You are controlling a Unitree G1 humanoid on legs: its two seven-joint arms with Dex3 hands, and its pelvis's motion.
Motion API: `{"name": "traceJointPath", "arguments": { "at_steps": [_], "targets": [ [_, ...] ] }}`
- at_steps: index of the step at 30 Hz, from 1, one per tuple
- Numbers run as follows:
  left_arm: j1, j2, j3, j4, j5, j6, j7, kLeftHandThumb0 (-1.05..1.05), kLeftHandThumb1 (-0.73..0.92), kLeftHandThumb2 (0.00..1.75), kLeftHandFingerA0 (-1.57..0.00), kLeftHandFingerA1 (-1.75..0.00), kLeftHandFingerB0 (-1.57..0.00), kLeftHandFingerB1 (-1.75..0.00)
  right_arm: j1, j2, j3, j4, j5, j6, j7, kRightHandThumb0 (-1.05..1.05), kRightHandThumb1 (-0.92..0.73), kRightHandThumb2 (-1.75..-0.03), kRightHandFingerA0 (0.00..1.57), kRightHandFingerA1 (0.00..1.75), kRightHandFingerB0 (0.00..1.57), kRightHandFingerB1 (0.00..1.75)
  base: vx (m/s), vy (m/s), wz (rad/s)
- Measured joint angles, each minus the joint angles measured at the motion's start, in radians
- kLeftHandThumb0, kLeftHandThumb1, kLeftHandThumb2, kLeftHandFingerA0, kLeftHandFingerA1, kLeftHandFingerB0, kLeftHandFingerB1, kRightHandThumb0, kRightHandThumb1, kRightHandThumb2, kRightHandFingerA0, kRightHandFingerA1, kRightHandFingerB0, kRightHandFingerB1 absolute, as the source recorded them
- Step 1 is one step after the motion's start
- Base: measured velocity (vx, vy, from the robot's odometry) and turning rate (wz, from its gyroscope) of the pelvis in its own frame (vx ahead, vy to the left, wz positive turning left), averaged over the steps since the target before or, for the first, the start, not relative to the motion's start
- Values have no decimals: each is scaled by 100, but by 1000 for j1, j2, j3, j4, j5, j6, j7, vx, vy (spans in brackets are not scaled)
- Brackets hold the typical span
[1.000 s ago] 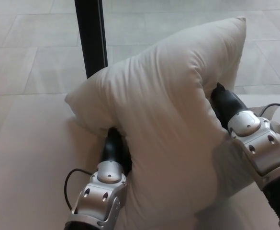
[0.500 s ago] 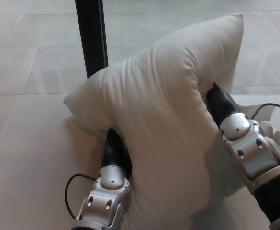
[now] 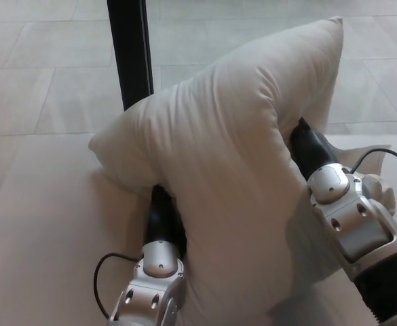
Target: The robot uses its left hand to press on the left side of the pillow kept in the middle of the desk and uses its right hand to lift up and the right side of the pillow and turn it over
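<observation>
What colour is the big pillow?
White, plain with no pattern. The pillow shows in the head view.

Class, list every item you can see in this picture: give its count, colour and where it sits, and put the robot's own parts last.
pillow: one, white, middle of the desk, right side raised and folding over toward the left.
desk: one, pale beige top, under the pillow.
post: one, black, upright behind the desk, upper left.
floor: pale grey tiles, beyond the desk.
cables: two, black, one looping beside each wrist.
left hand: one, black, buried in the pillow's lower left; fingers hidden.
right hand: one, black, tucked behind the raised right side; fingers hidden.
</observation>
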Motion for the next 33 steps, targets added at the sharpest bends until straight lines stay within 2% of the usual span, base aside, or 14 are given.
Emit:
{"name": "traceJointPath", "arguments": {
  "at_steps": [2,7,8,13,14,17,18,23,25,26,27,30,31,33],
  "targets": [
    [9,19,-29,-20,7,-6,0,-90,74,112,-7,-32,0,-14,10,-1,-31,-32,4,4,0,-88,-54,-95,2,58,11,16,0,0,0],
    [20,53,-103,-52,21,-17,0,-90,74,112,-7,-32,0,-14,44,-1,-126,-113,25,23,3,-88,-54,-95,2,58,11,16,0,0,0],
    [21,55,-111,-54,23,-18,0,-75,68,59,-39,-58,0,-13,48,-1,-134,-121,29,25,4,-78,-46,-89,4,43,6,21,0,0,0],
    [34,129,-98,-105,10,-5,-26,-76,50,93,-50,-71,0,-16,74,-14,-286,-191,88,46,21,-77,-50,-90,1,39,6,26,0,0,0],
    [37,142,-92,-115,4,-2,-35,-76,65,59,-46,-65,0,-19,77,-19,-314,-198,99,50,26,-79,-50,-89,2,39,8,26,0,0,0],
    [45,187,-75,-144,-16,11,-73,-76,63,60,-52,-64,0,-13,91,-41,-412,-215,142,63,49,-77,-49,-88,2,43,8,31,0,0,0],
    [46,200,-69,-151,-23,16,-86,-78,51,91,-53,-69,0,-11,97,-46,-438,-220,156,67,57,-74,-48,-89,0,47,6,27,0,0,0],
    [58,269,-41,-182,-64,41,-160,-77,63,60,-65,-63,0,-24,137,-80,-571,-240,233,90,112,-74,-50,-91,3,45,4,25,0,0,0],
    [63,295,-30,-195,-82,52,-189,-74,49,89,-61,-70,-4,-18,155,-96,-612,-245,258,97,136,-74,-68,-61,5,48,5,21,0,0,0],
    [67,312,-24,-205,-91,58,-207,-76,64,60,-66,-63,0,-26,167,-110,-631,-246,272,100,151,-76,-52,-93,1,48,4,25,0,0,0],
    [71,326,-19,-213,-98,64,-221,-74,50,90,-63,-70,-3,-19,176,-120,-648,-247,283,102,164,-77,-52,-92,2,43,7,25,0,0,0],
    [90,373,8,-238,-129,84,-272,-74,65,62,-61,-64,0,-25,210,-155,-707,-249,322,112,206,-78,-52,-91,3,48,9,30,0,0,0],
    [100,389,20,-246,-136,92,-287,-74,50,89,-56,-71,-2,-18,222,-168,-728,-249,333,116,218,-76,-52,-91,3,47,8,30,0,0,0],
    [120,417,45,-260,-155,104,-316,-73,50,91,-52,-69,-2,-19,243,-194,-762,-249,356,123,241,-77,-54,-93,2,42,7,28,0,0,0]
  ]
}}
